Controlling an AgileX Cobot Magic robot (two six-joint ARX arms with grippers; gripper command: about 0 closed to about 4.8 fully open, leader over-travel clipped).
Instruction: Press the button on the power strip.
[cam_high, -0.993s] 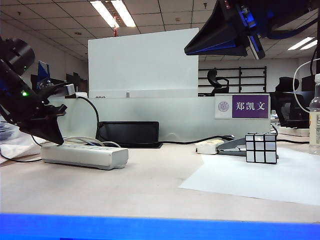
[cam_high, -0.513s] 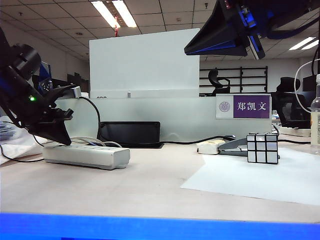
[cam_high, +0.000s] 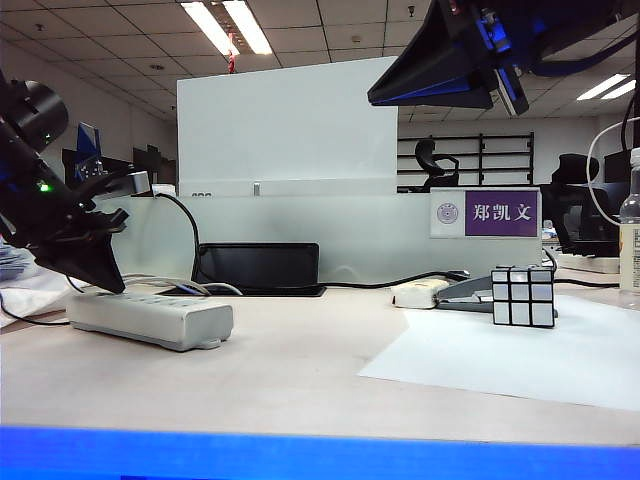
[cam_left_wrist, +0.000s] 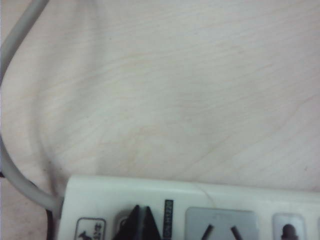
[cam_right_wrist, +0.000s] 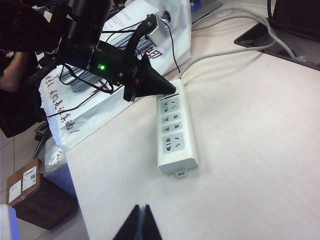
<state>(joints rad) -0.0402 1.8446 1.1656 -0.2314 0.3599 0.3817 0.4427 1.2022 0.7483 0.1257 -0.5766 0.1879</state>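
Your left gripper (cam_high: 108, 277), black wedge fingers pressed together, tip on the cable end of the power strip (cam_high: 150, 316), a smooth rounded off-white bar on pale woodgrain table (cam_high: 300, 370). Right gripper (cam_right_wrist: 139, 223) pinched closed, high above.

i work in an open office. the ceiling (cam_high: 330, 30) above me is a grid of pale tiles with two long fluorescent lights (cam_high: 226, 26) lit side by side. my table (cam_high: 300, 350) has a pale wood-grain top. behind it stands a white partition board (cam_high: 287, 125) with a purple nameplate (cam_high: 500, 213) bearing white characters. farther back i see a dark shelving rack (cam_high: 478, 158) and a black office chair (cam_high: 436, 160). down beside the table, a cardboard box (cam_right_wrist: 25, 192) sits on the floor.
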